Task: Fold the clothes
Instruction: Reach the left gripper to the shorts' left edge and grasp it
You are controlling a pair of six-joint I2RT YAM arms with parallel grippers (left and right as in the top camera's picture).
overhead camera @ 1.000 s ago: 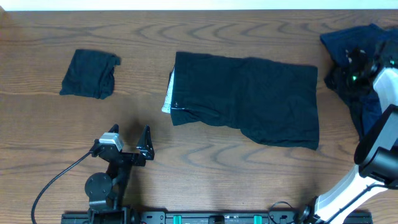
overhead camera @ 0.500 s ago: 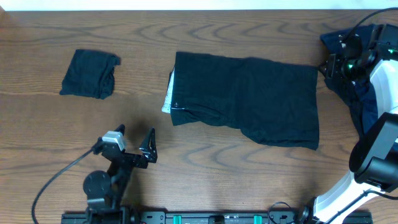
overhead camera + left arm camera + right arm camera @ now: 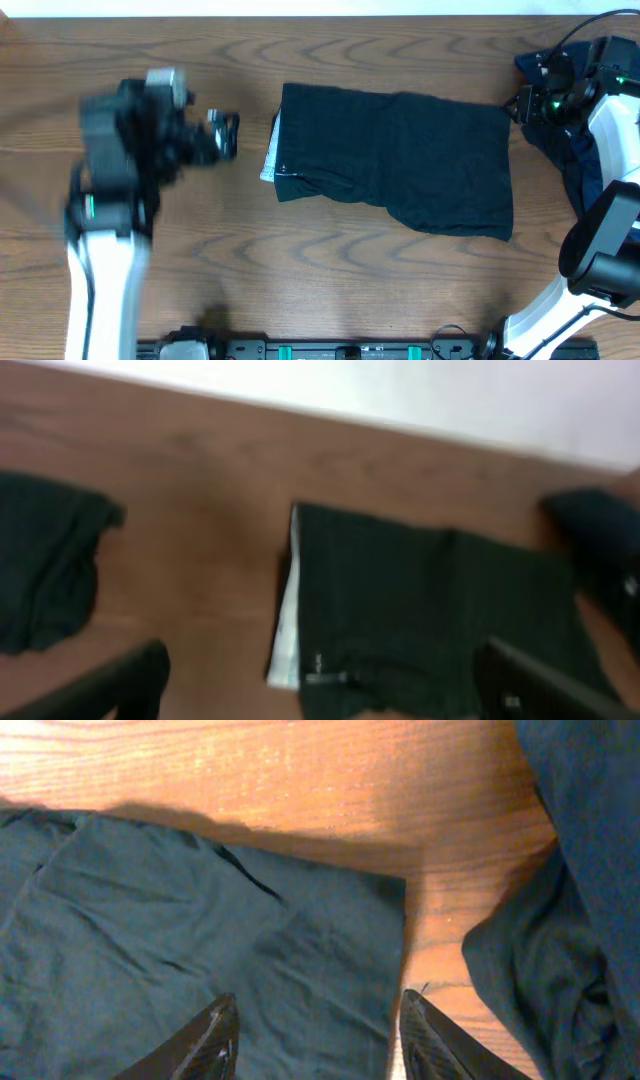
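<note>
Left tool [image 3: 225,135] risen, right tool [image 3: 315,1012] over black garment [image 3: 400,160] corner

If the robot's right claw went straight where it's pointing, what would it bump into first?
Probably the corner of the big black garment, lying ahead between the fingers of the right gripper. Depth is unclear.

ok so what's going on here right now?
Two arms are on a clothes-folding job, and nothing is gripped yet. The large black garment lies flat mid-table with a whitish strip at its left edge. The right gripper is open over that garment's top-right corner, next to the navy pile. The left gripper is open and empty, raised over the table's left side and blurred in the overhead view. A small black garment sits far left.
</note>
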